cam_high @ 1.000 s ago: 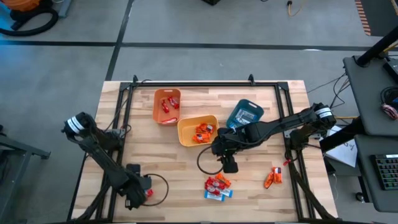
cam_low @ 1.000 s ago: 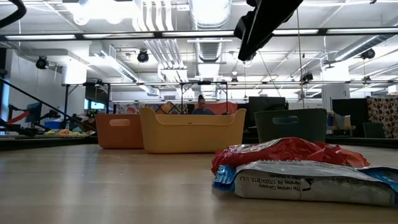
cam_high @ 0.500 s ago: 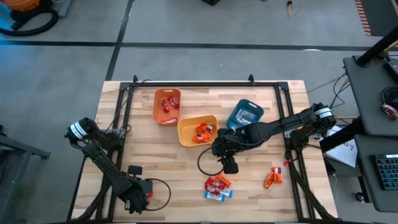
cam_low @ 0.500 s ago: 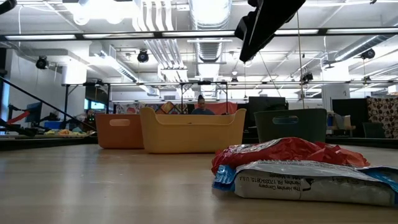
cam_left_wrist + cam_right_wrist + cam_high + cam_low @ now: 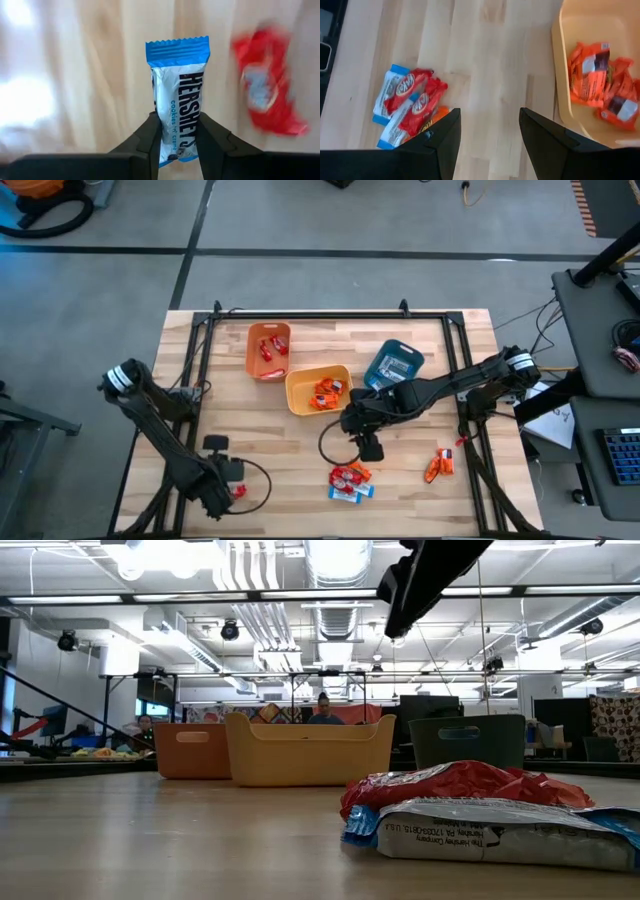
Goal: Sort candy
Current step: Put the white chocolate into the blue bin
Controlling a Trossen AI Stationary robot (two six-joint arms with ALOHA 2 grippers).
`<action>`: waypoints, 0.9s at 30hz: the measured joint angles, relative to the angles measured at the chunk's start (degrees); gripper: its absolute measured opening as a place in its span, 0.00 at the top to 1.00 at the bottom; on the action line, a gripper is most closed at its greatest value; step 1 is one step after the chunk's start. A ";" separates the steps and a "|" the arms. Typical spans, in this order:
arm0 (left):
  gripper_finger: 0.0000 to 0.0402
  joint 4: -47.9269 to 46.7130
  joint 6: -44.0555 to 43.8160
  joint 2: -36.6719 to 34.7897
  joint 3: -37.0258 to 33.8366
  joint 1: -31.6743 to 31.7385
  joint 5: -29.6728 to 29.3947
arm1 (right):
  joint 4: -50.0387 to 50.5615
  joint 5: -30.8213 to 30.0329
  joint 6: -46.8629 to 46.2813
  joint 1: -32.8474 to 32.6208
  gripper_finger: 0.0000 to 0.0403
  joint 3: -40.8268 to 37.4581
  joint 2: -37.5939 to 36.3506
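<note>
The left pincer (image 5: 178, 131) holds a blue-and-white bar (image 5: 179, 100) between its two fingers, above the near left part of the table (image 5: 270, 425); a red wrapper (image 5: 267, 85) lies just beside it. The right pincer (image 5: 489, 131) is partly open and holds nothing, over the middle of the table. Near it lies a small pile of candy (image 5: 350, 479), and two orange packets (image 5: 438, 464) lie further right. The yellow bin (image 5: 300, 395) contains orange packets.

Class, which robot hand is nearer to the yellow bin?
Right. The right hand hovers just beside the yellow bin; the left hand is at the table's opposite front corner.
</note>
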State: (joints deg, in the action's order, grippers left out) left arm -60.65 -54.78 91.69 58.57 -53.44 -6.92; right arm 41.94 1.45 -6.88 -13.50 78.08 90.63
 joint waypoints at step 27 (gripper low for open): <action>0.82 23.66 26.55 -4.15 7.30 25.78 -50.82 | -81.79 -21.19 12.12 0.31 0.52 -25.83 0.39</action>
State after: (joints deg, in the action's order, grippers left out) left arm -36.99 -28.22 87.54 65.87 -27.67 -57.74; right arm -39.85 -19.73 5.23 -13.19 52.25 91.02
